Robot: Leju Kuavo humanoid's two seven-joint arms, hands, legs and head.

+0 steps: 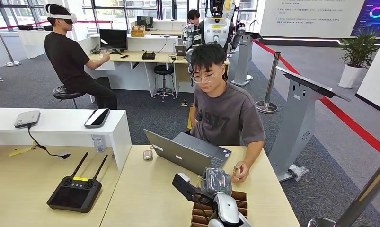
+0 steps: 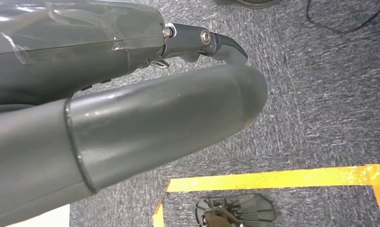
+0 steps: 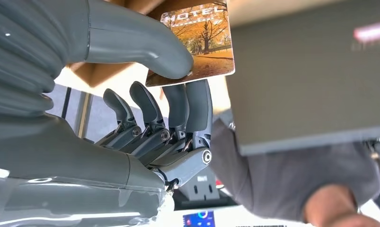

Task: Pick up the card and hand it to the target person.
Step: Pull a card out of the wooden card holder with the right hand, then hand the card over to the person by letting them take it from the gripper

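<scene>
The card (image 3: 197, 40), printed with autumn trees and the word HOTEL, is pinched between the thumb and fingers (image 3: 188, 101) of my right hand (image 3: 145, 109). In the head view that hand (image 1: 216, 181) is raised over the near desk, just left of the seated person's hand (image 1: 241, 173), which rests on the desk edge. The person (image 1: 223, 111) wears a grey shirt and glasses and sits behind an open laptop (image 1: 185, 153), looking down. My left hand (image 2: 131, 104) hangs over the carpet with nothing in it, a dark finger (image 2: 216, 42) stretched out.
A brown cardboard divider box (image 1: 240, 202) sits under my right arm. A black remote with two antennas (image 1: 75, 191) and a mouse (image 1: 147, 154) lie on the desk. A grey kiosk (image 1: 299, 120) and a red rope barrier (image 1: 349, 124) stand to the right.
</scene>
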